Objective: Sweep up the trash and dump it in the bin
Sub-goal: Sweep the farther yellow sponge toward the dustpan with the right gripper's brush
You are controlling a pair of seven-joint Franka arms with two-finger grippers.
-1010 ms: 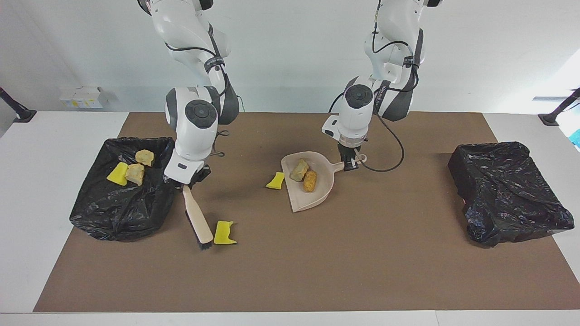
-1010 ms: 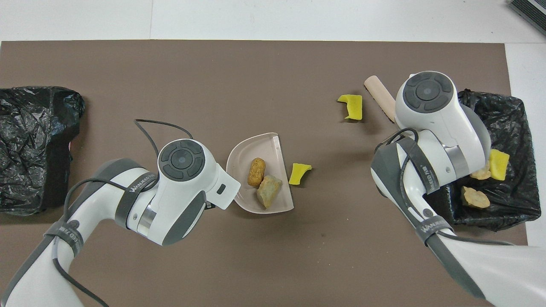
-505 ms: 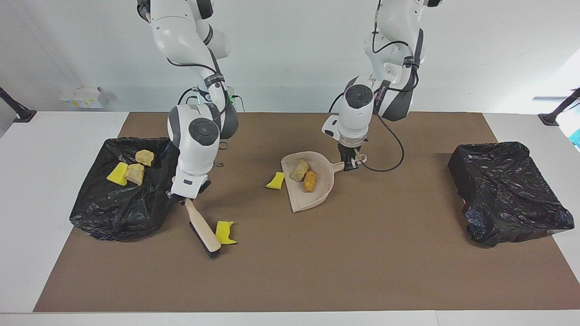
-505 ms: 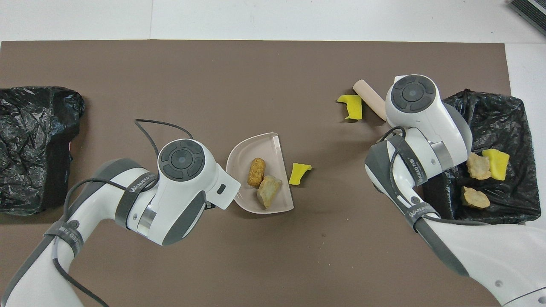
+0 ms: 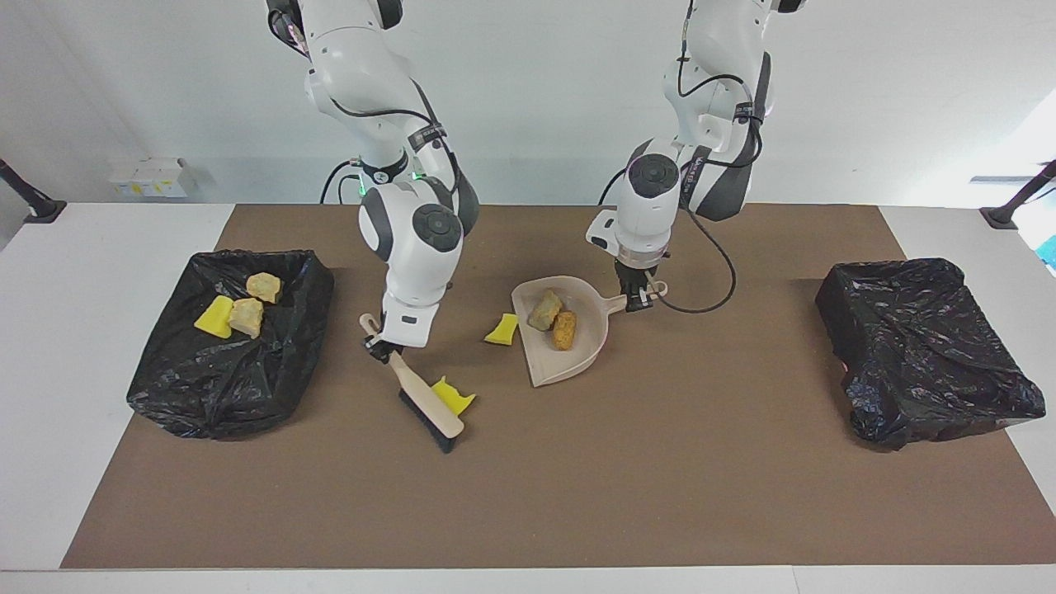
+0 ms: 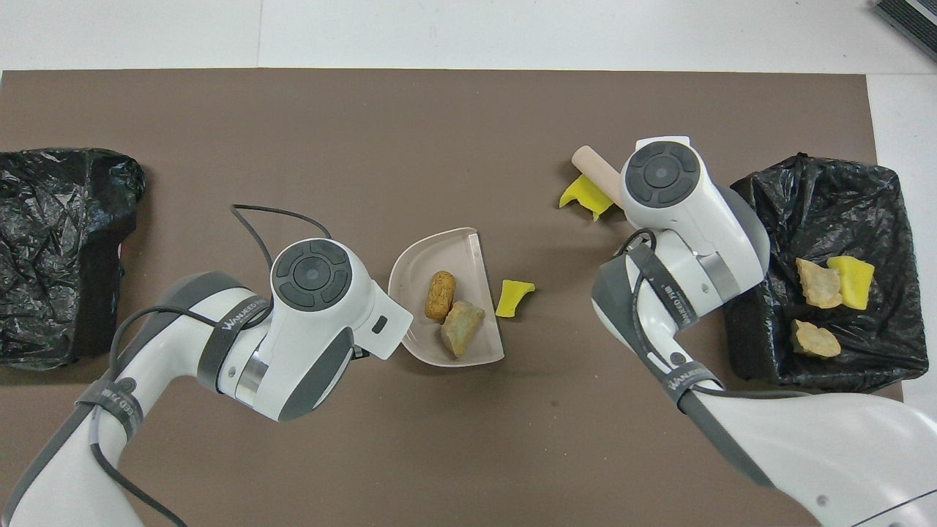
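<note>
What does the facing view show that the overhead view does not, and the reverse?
Only the facing view shows the left gripper shut on the dustpan handle, the right gripper shut on the brush, and the brush's dark bristles. Only the overhead view shows a dark object at the table's corner. Both show two lumps in the dustpan, two yellow sponge pieces on the mat, and both black bins, one holding three scraps.

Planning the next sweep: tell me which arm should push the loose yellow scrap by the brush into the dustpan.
Right. The right hand already grips the brush, whose head sits against the yellow scrap. The left hand is shut on the dustpan handle, best kept steady there to receive it.
</note>
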